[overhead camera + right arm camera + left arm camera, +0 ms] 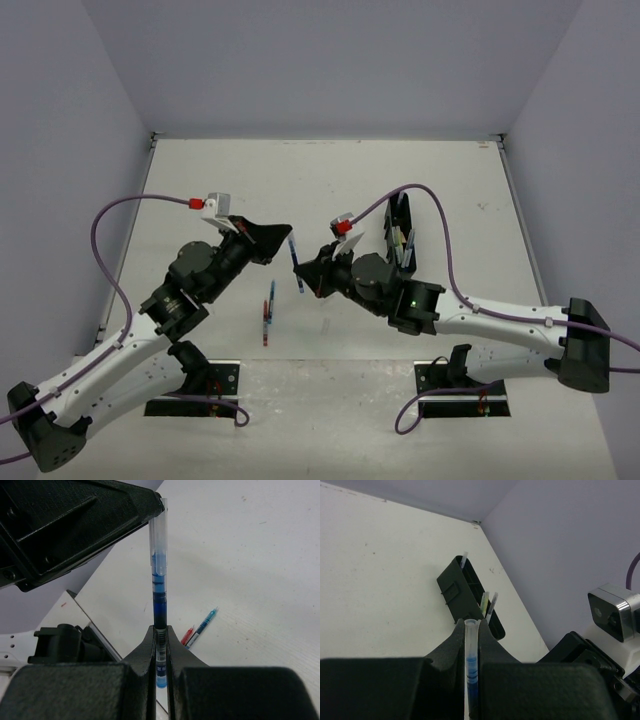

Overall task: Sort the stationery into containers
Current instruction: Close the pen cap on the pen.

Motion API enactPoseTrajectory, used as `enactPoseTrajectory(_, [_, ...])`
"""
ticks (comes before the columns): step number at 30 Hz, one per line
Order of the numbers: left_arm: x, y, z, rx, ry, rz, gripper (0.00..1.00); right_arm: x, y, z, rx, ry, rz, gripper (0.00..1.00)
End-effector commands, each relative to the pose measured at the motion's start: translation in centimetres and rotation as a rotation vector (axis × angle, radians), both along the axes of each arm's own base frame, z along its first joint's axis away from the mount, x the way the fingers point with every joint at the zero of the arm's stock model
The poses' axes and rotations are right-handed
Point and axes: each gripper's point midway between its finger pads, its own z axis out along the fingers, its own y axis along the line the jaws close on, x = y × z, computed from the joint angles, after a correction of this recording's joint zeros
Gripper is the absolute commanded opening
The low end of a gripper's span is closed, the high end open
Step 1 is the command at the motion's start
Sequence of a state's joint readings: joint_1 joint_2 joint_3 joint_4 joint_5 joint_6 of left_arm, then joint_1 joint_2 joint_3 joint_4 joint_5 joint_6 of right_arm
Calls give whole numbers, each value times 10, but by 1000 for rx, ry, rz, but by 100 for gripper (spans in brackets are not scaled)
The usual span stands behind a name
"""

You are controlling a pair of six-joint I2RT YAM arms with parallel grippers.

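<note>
White worktop (330, 180) carries the black tray (392, 228) at right, close behind the right arm. The left fingers (456, 645) and right fingers (146, 650) are each closed tight on opposite ends of one blue pen (295, 265), held in the air between them. With both ends clamped, any pull or twist by one arm before the other lets go could bend or snap the pen, or flick it down among the two loose pens (268, 310).
</note>
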State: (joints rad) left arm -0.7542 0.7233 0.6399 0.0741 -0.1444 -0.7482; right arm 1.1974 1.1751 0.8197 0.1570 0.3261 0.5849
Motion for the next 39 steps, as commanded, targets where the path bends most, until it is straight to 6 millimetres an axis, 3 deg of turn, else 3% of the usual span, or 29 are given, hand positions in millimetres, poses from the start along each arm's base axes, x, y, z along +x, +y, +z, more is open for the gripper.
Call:
enactPoseTrajectory(1, [-7, -3, -1, 3, -1, -38, 2, 20, -1, 81, 157, -168, -52, 0])
enactPoseTrajectory(6, [-11, -6, 10, 5, -26, -72, 15, 17, -2, 85, 168, -291, -9, 0])
enactPoseTrajectory(11, [-19, -9, 20, 0, -62, -120, 19, 13, -6, 91, 205, -344, 3, 0])
enactPoseTrajectory(16, [-31, -14, 29, -5, -136, -189, 37, 12, -5, 95, 206, -356, 10, 0])
enactPoseTrajectory(19, [-34, -12, 32, -13, -169, -191, 38, 12, -5, 97, 204, -356, 11, 0])
enactPoseTrajectory(25, [-46, -13, 41, -4, -281, -246, 29, 2, -3, 101, 211, -373, 71, 0])
enactPoseTrajectory(31, [-65, -24, 49, -14, -372, -370, 28, -10, -2, 106, 230, -399, 138, 0])
enactPoseTrajectory(39, [-67, -23, 50, -13, -412, -371, 2, -27, 1, 109, 243, -414, 234, 0])
